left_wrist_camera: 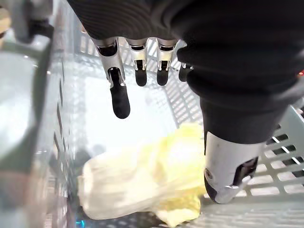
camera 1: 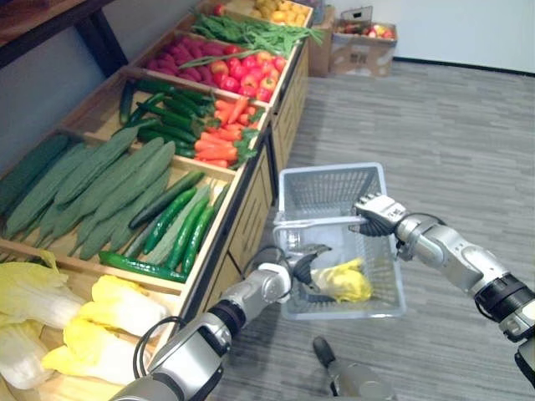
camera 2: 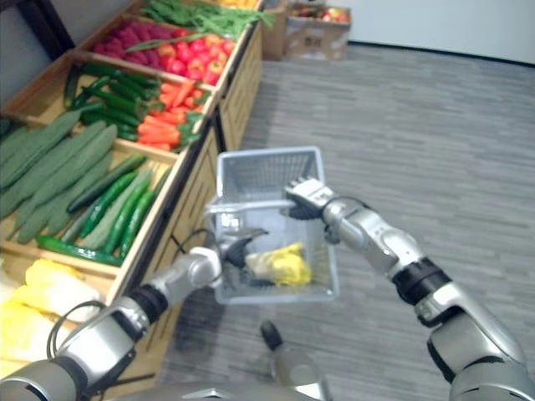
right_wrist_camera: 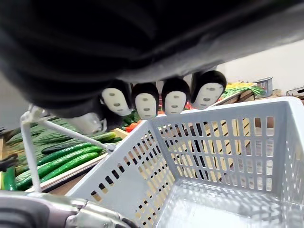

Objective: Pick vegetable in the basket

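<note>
Left hand [camera 1: 303, 269], lower centre of the frame, hangs inside the basket [camera 1: 334, 188] with fingers loosely spread, holding nothing, just above the yellow cabbage [camera 1: 344, 282] on the basket's bottom. Right hand [camera 1: 380, 215] (centre right) curls its fingers round the basket handle [camera 1: 316, 222]. Vegetable shelf [camera 1: 238, 219] at left.

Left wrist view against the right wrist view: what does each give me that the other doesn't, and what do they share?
Left wrist view: the yellow cabbage lying on the basket floor, with the left robot hand open above it. Right wrist view: the right robot hand curled round the handle, with cucumbers on the shelf beyond. Both: the slotted walls of the grey basket.
</note>
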You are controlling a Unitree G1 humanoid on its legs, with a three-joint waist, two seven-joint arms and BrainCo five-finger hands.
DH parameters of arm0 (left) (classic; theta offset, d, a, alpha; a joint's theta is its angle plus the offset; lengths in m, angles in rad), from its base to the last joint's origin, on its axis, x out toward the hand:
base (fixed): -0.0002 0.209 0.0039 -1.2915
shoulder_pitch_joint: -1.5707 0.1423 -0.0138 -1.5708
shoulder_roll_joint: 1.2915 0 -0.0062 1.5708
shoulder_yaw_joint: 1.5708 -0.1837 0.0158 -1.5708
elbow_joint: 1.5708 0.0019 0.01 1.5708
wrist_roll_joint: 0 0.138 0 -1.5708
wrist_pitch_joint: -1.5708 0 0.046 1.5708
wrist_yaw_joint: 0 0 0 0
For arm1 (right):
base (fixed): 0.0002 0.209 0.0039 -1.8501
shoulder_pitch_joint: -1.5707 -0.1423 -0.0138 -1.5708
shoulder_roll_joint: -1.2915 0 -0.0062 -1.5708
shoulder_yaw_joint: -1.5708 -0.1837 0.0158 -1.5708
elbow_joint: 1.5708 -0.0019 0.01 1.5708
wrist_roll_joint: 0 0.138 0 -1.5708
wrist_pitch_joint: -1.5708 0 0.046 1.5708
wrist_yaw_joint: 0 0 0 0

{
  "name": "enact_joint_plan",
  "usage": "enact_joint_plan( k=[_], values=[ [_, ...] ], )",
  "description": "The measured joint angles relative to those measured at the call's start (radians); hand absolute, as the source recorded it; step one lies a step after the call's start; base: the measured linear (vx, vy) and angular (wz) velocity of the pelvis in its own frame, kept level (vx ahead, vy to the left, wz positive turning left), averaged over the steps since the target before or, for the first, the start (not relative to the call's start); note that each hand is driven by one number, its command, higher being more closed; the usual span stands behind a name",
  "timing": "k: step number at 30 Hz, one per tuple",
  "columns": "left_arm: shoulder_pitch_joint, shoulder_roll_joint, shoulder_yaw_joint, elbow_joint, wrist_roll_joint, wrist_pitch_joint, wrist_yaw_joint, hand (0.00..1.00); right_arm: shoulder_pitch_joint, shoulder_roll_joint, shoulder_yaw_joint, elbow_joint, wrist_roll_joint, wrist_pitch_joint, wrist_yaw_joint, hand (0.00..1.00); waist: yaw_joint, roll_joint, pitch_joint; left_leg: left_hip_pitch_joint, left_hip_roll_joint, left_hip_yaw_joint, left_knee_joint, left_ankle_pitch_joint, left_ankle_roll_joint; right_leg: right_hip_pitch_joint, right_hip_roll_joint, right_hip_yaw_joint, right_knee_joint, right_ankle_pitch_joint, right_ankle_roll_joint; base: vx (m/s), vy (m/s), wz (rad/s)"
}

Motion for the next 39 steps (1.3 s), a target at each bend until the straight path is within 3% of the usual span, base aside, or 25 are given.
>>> enact_joint_plan(
  k=[7,16,24,28,33,39],
  values=[
    [-0.006,-0.002,0.016,-0.029,-0.021,-0.007,-0.012,0.0,-0.001,0.0,-0.038,0.012,0.0,0.003,0.023,1.0,0.001,0.001,0.017,-0.037,-0.016,-0.076,-0.03,0.016,0.02,0.0,-0.035,-0.055,-0.008,0.0,0.0,-0.09,-0.056,0.27],
    [0.061,0.101,0.014,-0.36,-0.182,-0.035,-0.058,0.0,0.105,0.0,-0.16,0.026,0.001,0.03,0.035,1.0,0.015,0.001,0.017,-0.056,-0.021,-0.158,-0.038,0.024,0.028,0.035,-0.071,-0.119,-0.027,0.0,0.0,-0.1,-0.042,0.25],
    [0.096,0.169,-0.068,-0.601,-0.374,-0.066,-0.11,0.0,0.229,0.019,-0.258,0.072,-0.001,0.081,0.044,1.0,0.035,0.002,0.016,-0.088,-0.017,-0.244,-0.038,0.032,0.042,0.052,-0.103,-0.202,-0.028,0.0,0.0,-0.08,-0.042,0.31],
    [0.094,0.287,-0.153,-0.808,-0.531,-0.093,-0.159,0.0,0.271,0.059,-0.338,0.108,0.0,0.098,0.044,1.0,0.058,0.003,0.01,-0.091,-0.009,-0.277,-0.033,0.031,0.046,0.072,-0.115,-0.243,-0.029,-0.001,0.001,-0.08,-0.034,0.25],
    [0.093,0.385,-0.229,-0.961,-0.607,-0.111,-0.195,0.0,0.319,0.092,-0.403,0.157,0.0,0.108,0.039,1.0,0.067,0.002,-0.025,-0.125,-0.006,-0.332,-0.031,0.038,0.056,0.075,-0.134,-0.302,-0.032,-0.001,0.001,-0.06,-0.029,0.38],
    [0.105,0.475,-0.252,-1.181,-0.673,-0.138,-0.206,0.0,0.471,0.159,-0.611,0.26,0.001,0.144,0.022,1.0,0.112,0.003,-0.066,-0.175,-0.027,-0.451,-0.051,0.053,0.08,0.092,-0.18,-0.409,-0.026,-0.006,0.008,-0.07,-0.004,0.53]
  ],
)
